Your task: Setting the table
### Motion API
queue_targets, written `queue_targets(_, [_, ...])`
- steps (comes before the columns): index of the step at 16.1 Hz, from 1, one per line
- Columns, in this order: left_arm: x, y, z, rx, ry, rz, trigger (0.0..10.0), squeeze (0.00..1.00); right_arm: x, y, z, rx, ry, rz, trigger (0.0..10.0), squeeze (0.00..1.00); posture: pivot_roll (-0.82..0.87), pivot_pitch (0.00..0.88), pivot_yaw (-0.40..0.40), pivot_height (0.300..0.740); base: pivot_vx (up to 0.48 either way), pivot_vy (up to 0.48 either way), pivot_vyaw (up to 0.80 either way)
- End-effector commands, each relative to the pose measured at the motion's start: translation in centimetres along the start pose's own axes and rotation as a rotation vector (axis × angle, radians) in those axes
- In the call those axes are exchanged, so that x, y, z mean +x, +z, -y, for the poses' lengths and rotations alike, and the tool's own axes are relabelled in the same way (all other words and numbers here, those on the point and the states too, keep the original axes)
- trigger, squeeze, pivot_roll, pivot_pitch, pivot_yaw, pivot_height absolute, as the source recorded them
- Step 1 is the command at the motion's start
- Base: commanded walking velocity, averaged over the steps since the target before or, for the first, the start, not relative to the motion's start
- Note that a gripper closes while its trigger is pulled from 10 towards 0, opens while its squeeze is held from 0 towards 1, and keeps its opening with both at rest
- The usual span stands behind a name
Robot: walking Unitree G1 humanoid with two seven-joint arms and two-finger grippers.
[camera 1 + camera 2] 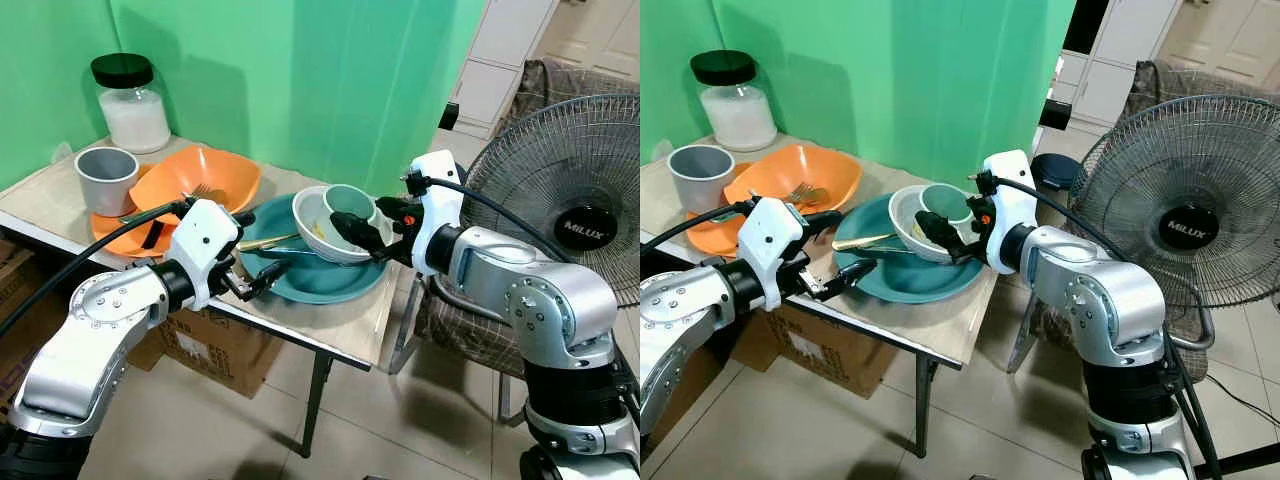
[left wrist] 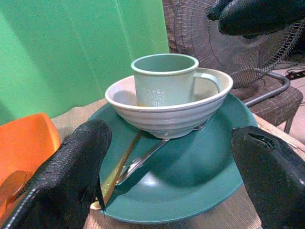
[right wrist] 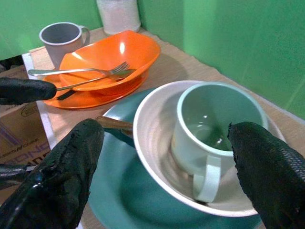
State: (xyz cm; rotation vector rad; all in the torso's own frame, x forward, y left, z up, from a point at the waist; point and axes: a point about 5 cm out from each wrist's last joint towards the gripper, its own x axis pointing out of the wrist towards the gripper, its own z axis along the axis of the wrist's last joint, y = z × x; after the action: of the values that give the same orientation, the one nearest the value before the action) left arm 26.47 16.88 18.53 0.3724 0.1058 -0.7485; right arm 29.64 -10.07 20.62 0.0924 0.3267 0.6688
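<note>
Both pincers spread apart at the stacked dishes
Right pincer straddles bowl holding mug; left pincer faces teal plate

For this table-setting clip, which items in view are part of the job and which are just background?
Job items:
- teal plate
- white bowl on it
- green mug in the bowl
- orange bowl holding a fork
- orange plate
- grey cup
- left gripper, right gripper

Background:
- fan
- jar
- cardboard box
</note>
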Motion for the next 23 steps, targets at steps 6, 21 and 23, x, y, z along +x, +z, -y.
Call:
queue_targets(6, [-0.1, 0.1, -0.3, 0.009, 0.02, 0.005, 10.0, 0.0, 0.2, 0.1, -0.3, -0.027, 0.021, 0.026, 10.0, 0.0, -0.04, 0.0, -0.099, 0.74, 0.0, 0.0, 0.0])
queue_targets(21, [-2.2, -0.4, -1.4, 0.034, 0.022, -0.076, 10.0, 0.0, 3.5, -1.3, 0.5, 0.024, -0.052, -0.056, 10.0, 0.0, -0.01, 0.0, -0.029, 0.74, 0.0, 0.0, 0.0])
queue_targets(23, [-2.2, -0.3, -1.3, 0.034, 0.015, -0.074, 10.0, 0.0, 4.2, -1.8, 0.9, 0.048, -0.09, -0.1, 10.0, 0.0, -0.01, 0.0, -0.032, 0.74, 0.0, 0.0, 0.0])
